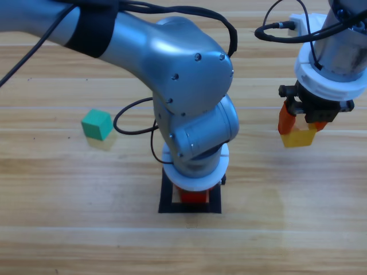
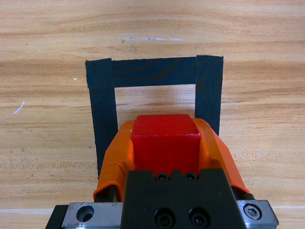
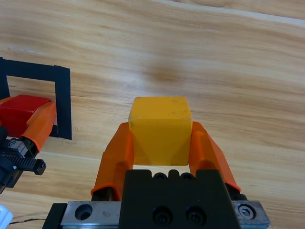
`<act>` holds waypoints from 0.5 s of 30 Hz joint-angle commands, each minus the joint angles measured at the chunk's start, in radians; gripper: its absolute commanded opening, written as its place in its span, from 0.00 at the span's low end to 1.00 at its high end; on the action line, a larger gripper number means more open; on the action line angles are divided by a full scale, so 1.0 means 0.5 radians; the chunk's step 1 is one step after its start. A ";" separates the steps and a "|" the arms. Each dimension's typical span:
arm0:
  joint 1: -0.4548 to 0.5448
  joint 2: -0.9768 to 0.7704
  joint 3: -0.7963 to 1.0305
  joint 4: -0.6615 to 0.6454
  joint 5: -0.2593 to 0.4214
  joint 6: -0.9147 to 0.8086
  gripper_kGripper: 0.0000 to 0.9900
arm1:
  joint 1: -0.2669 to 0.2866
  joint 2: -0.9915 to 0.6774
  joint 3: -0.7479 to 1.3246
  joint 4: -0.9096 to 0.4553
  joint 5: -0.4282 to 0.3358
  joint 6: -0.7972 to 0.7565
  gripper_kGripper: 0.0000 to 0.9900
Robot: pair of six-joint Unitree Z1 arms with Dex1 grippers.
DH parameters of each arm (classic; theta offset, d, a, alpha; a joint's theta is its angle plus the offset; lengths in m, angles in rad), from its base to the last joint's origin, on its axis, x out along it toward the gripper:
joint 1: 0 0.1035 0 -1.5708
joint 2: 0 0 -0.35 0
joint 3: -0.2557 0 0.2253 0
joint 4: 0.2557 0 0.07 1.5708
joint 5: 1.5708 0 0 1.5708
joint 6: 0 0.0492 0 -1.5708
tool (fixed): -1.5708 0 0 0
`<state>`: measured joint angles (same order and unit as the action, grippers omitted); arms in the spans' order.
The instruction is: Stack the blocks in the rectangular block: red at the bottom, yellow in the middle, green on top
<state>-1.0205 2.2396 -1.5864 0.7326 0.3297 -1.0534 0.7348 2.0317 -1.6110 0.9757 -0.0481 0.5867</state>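
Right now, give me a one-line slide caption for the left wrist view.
Left gripper holds the small red cube over the black tape rectangle on the wooden table.

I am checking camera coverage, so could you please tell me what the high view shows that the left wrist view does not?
Only the high view shows the green cube lying free on the table, and the right gripper holding the yellow cube off to the right. Only the left wrist view shows the tape rectangle's far side unobstructed, with the left gripper closed on the red cube's sides. Both show the red cube at the tape rectangle.
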 commanded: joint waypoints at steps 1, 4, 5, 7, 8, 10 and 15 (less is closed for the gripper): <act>-0.021 0.049 0.062 -0.020 0.006 -0.041 0.07 | 0.052 -0.136 0.062 -0.031 0.041 0.017 0.07; -0.021 0.049 0.059 -0.020 0.006 -0.050 0.09 | 0.052 -0.142 0.065 -0.031 0.038 0.017 0.07; -0.021 0.049 0.062 -0.020 0.006 -0.056 0.09 | 0.052 -0.142 0.065 -0.031 0.038 0.017 0.07; -0.018 0.049 0.065 -0.020 0.012 -0.065 0.09 | 0.052 -0.142 0.065 -0.031 0.038 0.017 0.07; -0.018 0.049 0.065 -0.020 0.012 -0.065 0.09 | 0.052 -0.142 0.065 -0.031 0.038 0.017 0.07; -0.011 0.046 0.071 -0.020 0.012 -0.065 0.09 | 0.052 -0.142 0.065 -0.031 0.038 0.017 0.07; -0.005 0.040 0.083 -0.020 0.016 -0.068 0.11 | 0.052 -0.149 0.065 -0.031 0.035 0.014 0.07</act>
<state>-1.0205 2.2389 -1.5825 0.7320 0.3297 -1.0712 0.7348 2.0316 -1.6095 0.9756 -0.0354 0.5867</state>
